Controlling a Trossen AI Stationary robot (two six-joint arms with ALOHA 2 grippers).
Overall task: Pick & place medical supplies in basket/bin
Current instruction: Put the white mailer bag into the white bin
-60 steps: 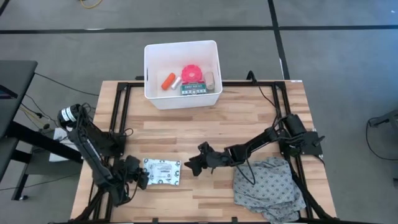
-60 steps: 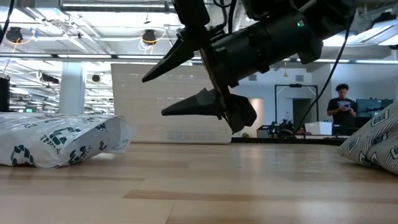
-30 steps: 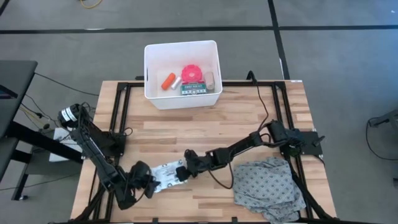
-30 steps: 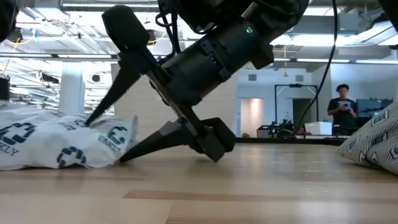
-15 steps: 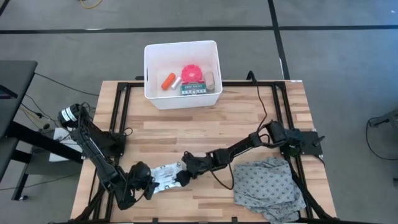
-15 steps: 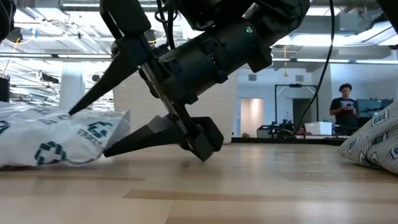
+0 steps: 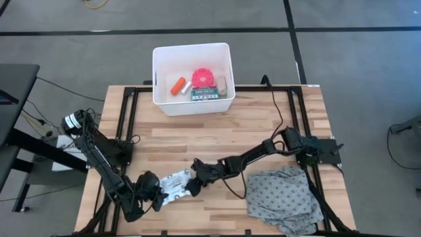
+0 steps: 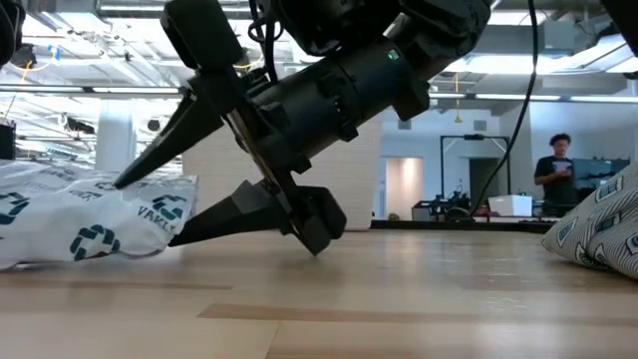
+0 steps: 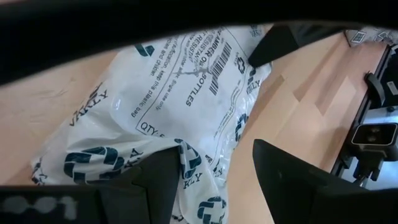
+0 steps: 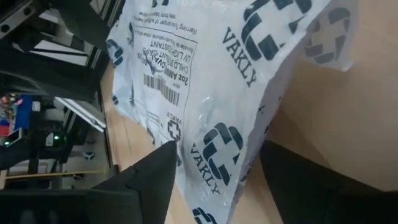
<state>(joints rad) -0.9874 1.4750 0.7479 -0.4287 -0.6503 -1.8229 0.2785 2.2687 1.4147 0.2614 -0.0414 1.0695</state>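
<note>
The flat white printed packet [image 7: 174, 184] lies on the table's near left part. My right gripper [image 7: 193, 182] is open at the packet's right end, and in the low view that end [image 8: 150, 214] sits between its fingers. My left gripper [image 7: 151, 191] is open at the packet's left end, with a corner of the packet [image 9: 199, 168] between its fingers. The white tub [image 7: 158, 72] stands at the far edge. It holds the pink roll [image 7: 203, 76], orange tube [image 7: 177, 85], small white tube [image 7: 186, 86], beige roll [image 7: 222, 84] and green-and-white box [image 7: 204, 94]. My right gripper comes slanting down from the table's right. Its upper fingertip [image 8: 125, 179] lies on the top of the packet's right end, and its lower finger [image 8: 214, 221] meets that end's edge at table level. The packet rests on the table. My left gripper stands astride the packet's corner; I cannot tell whether it touches.
A grey patterned cloth [image 7: 283, 197] lies crumpled at the table's near right corner, close in front of my right arm. Bare wood runs between the packet and the tub. A person [image 8: 551, 179] stands far off in the room behind the table.
My right gripper has slid a little toward the table's left, its open fingers reaching farther over the packet's right end. That end now stands a little higher and fuller. The left gripper has moved a little toward the table's right and near side.
</note>
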